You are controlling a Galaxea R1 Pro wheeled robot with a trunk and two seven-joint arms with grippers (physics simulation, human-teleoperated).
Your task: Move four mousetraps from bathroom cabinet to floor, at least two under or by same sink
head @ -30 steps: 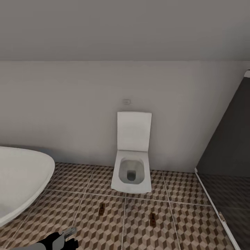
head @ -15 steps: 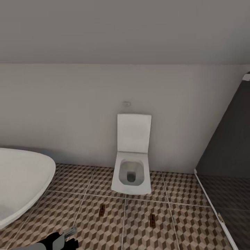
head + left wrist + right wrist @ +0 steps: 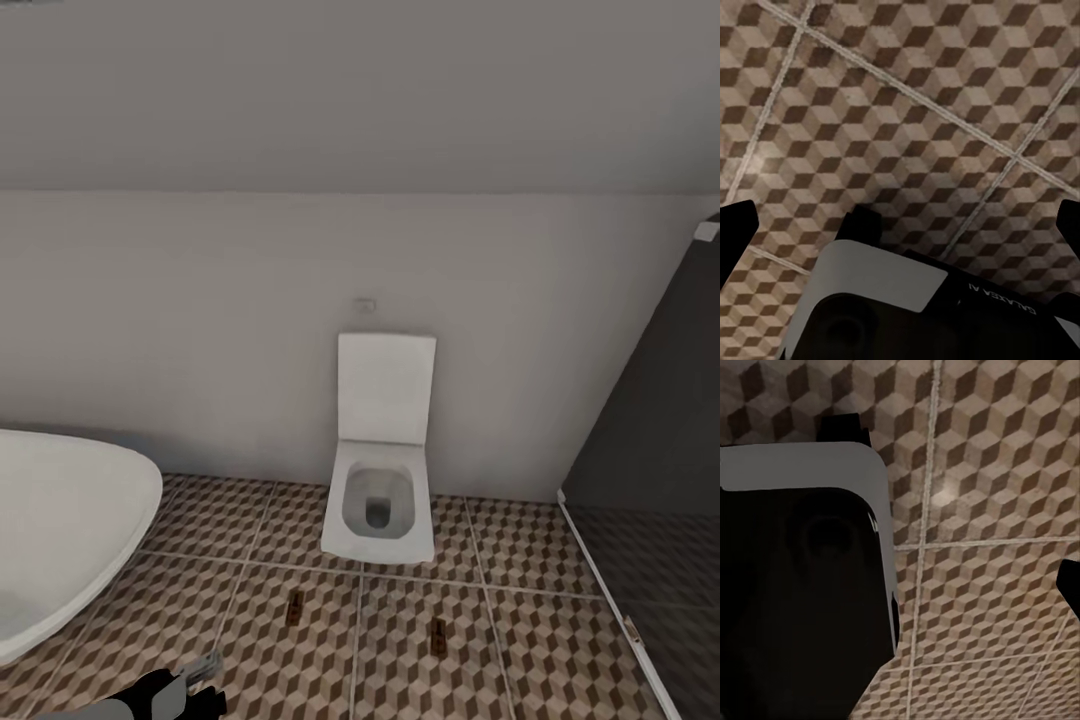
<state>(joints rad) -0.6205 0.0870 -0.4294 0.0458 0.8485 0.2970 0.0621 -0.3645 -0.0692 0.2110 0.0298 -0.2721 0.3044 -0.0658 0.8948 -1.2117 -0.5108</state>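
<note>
Two mousetraps lie flat on the bathroom floor (image 3: 300, 665) in front of the toilet: one mousetrap (image 3: 294, 606) toward the left, the other mousetrap (image 3: 438, 631) toward the right. My left gripper (image 3: 197, 676) shows at the bottom left of the head view, above the tiles and well short of the left trap. In the left wrist view the left gripper (image 3: 900, 225) is open, its dark fingertips (image 3: 735, 240) spread wide over bare tiles. The right gripper (image 3: 900, 592) hangs open over tiles with nothing in it. The cabinet and the sink are out of view.
A white toilet (image 3: 380, 500) with its lid up stands against the back wall. A rounded white bathtub (image 3: 60, 530) fills the left side. A dark glass shower screen (image 3: 650, 460) with a pale floor rail closes off the right.
The whole head view has shifted a little, with the wall and toilet lower in the picture, so the camera has moved. The traps and the left gripper keep their places.
</note>
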